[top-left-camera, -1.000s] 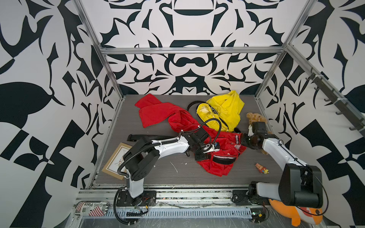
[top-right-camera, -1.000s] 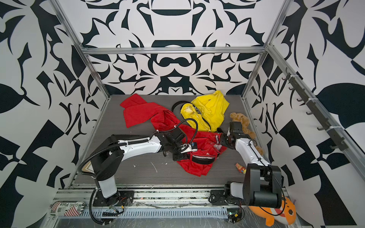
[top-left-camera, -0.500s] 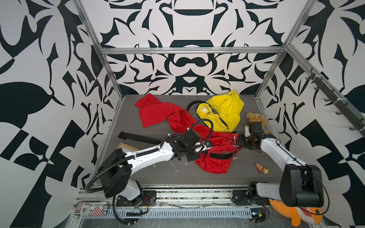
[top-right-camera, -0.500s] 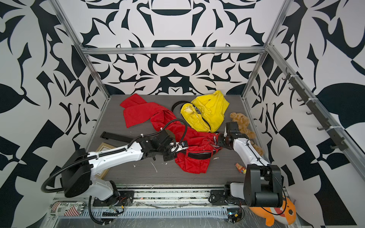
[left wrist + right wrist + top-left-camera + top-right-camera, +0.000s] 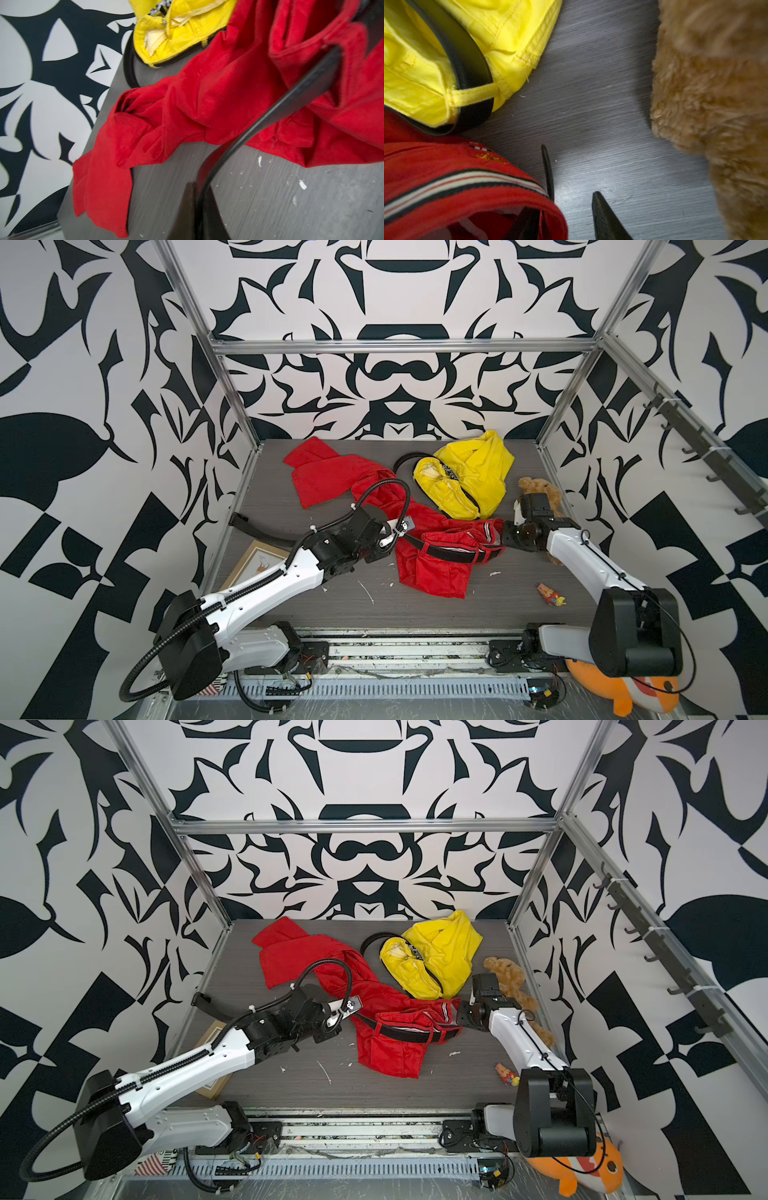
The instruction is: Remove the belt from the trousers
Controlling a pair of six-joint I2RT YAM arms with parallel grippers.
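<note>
Grey tabletop [image 5: 415, 614]: yellow trousers [image 5: 469, 477] and teddy bear [image 5: 536, 487] crowd behind red trousers [image 5: 432, 576], whose waistband carries the belt [image 5: 449, 553]. Left gripper [image 5: 390, 538] is clamped on the belt; right gripper [image 5: 503, 536] has its jaws apart at the waistband.

There are two pairs of trousers (red trousers [image 5: 432, 576], yellow trousers [image 5: 478, 472]), two black belts (red-trouser belt [image 5: 449, 554], yellow-trouser belt [image 5: 467, 62]), and one each of picture frame [image 5: 255, 562], teddy bear [image 5: 534, 485], plush fish [image 5: 598, 689] and small toy [image 5: 549, 596].
</note>
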